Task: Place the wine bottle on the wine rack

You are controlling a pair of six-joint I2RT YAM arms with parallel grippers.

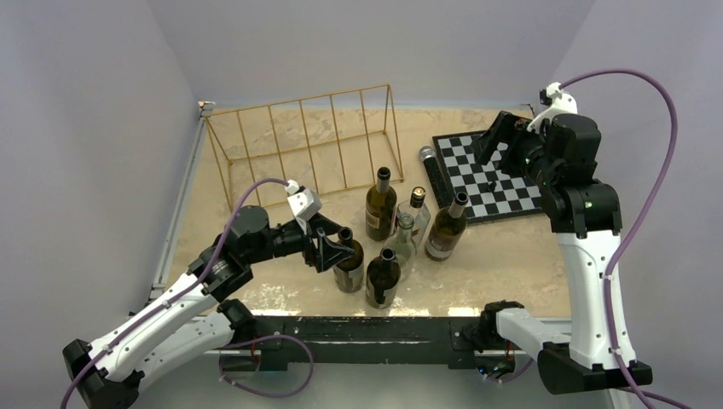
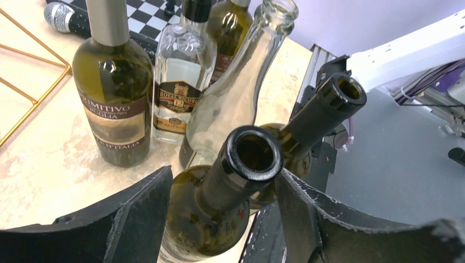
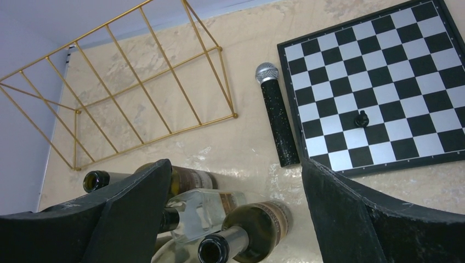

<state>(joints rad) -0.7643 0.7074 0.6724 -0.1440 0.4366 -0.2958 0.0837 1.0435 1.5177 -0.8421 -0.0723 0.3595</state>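
Pale walls (image 1: 85,128), beige table (image 1: 511,256), left end effector (image 1: 334,250) spread around wine bottle (image 1: 349,268), right end effector (image 3: 234,164) released

The wine rack (image 1: 303,141) stood far left on the worktop (image 1: 511,256), the chessboard (image 1: 490,175) far right. A microphone (image 1: 429,170) lay just beside the chessboard's left edge. Bottles (image 1: 381,209) clustered in front.

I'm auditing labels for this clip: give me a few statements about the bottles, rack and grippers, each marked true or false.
1. The left gripper has its fingers either side of the neck of an upright dark bottle. True.
2. A bottle lies in the wine rack. False: the rack holds none.
3. A microphone lies beside the chessboard. True.
4. The right gripper is shut on a bottle. False: it is open, holding nothing.
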